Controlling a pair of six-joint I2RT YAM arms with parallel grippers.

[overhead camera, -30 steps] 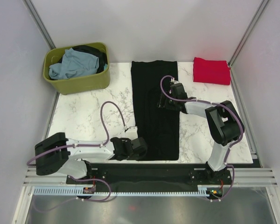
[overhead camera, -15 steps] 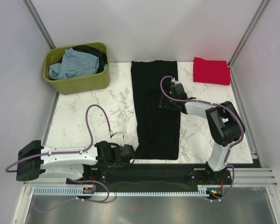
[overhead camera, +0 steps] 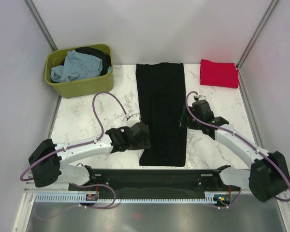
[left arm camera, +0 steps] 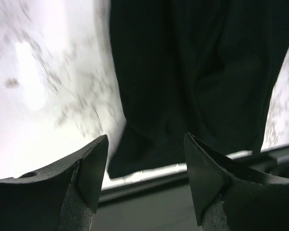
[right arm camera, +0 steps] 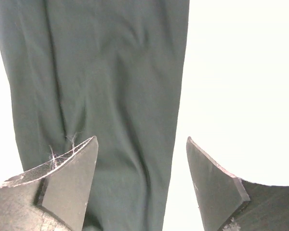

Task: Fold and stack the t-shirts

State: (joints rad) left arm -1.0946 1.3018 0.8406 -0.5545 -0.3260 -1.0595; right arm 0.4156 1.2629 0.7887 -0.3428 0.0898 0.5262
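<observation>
— Black cloth in the middle. Why is it so long and thin?
— That is your black t-shirt point(overhead camera: 162, 113). Its sides are folded in, so it lies flat as one long strip on the table point(overhead camera: 87, 116), from the far edge down to the near edge. I think a strip like that is easy to fold up short.
— And the two pincers?
— Your left gripper point(overhead camera: 144, 137) sits just beside the strip's left edge, down by the near end. Your right gripper point(overhead camera: 185, 121) sits at the strip's right edge, about halfway up. With one on each side, you can lift both edges together and the cloth does not twist.
— Are they holding it?
— No. Look at both wrist views. The jaws stand wide apart and empty. The shirt lies under them, not in them.
— Why is the red one over there?
— Your red t-shirt point(overhead camera: 219, 73) is folded small, at the far right corner. I think that is your stack spot. It is well apart from the work, so nothing bumps it.
— And the tub?
— The green tub point(overhead camera: 79, 86) at the far left holds a pale blue shirt point(overhead camera: 72, 67) and a dark one point(overhead camera: 100, 57), all bunched up. So I guess you are not yet halfway.
</observation>
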